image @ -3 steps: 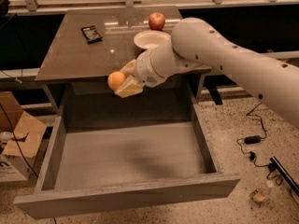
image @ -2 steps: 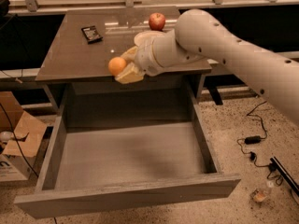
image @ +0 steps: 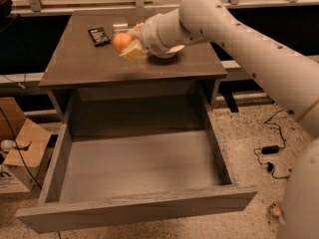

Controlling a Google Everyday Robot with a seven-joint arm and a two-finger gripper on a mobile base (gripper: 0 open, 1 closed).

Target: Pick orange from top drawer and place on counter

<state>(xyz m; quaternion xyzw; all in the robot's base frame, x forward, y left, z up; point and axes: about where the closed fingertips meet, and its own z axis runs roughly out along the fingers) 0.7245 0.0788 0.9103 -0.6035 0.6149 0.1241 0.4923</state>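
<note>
Now the gripper (image: 127, 43) hangs over the tabletop (image: 75, 63), its tan fingers (image: 134, 51) closed around the orange (image: 121, 42), which sits at their tips above the back half of the surface, just right of a black packet (image: 99, 35). A white bowl (image: 168, 54) peeks out behind the wrist, on the tabletop. Below, the drawer (image: 139, 210) stands pulled out, well apart from the orange
</note>
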